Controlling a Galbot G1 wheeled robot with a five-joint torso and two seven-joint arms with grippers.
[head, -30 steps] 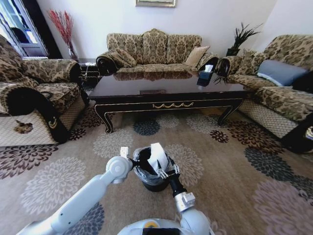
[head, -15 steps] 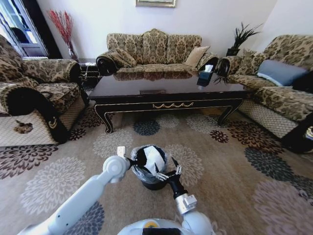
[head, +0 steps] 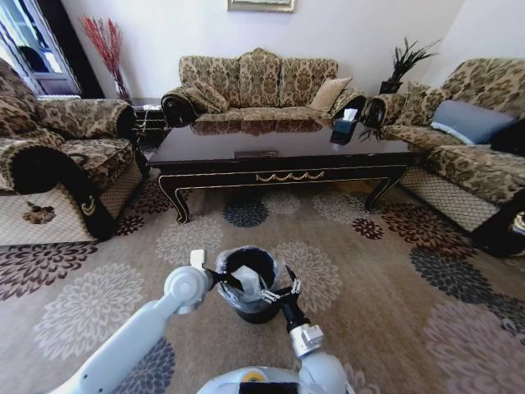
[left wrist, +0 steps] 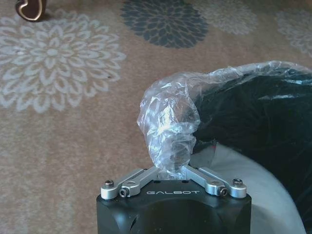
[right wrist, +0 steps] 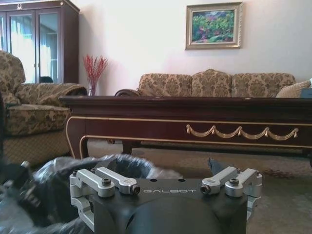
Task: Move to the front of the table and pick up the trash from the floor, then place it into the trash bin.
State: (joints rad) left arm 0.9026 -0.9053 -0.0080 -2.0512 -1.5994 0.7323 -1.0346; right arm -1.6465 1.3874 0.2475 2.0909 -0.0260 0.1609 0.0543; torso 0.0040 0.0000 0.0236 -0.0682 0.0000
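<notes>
The black trash bin (head: 246,297) stands on the carpet right in front of me, its clear liner bag (left wrist: 168,122) folded over the rim. My left gripper (head: 220,277) is at the bin's left rim, shut on a bunched fold of that liner. White crumpled paper trash (head: 248,281) lies inside the bin and appears again in the left wrist view (left wrist: 243,192). My right gripper (head: 277,292) hangs open at the bin's near right rim, holding nothing. The dark glossy table (head: 279,156) with gold ornament stands beyond the bin.
Patterned sofas (head: 258,82) surround the table on the left, back and right. A dark tissue box (head: 344,130) sits on the tabletop. Floral carpet (head: 394,279) spreads open on both sides of the bin.
The white paper left my right gripper and dropped into the bin. The right gripper opened fully and barely moved. My left arm shifted slightly left, still holding the liner.
</notes>
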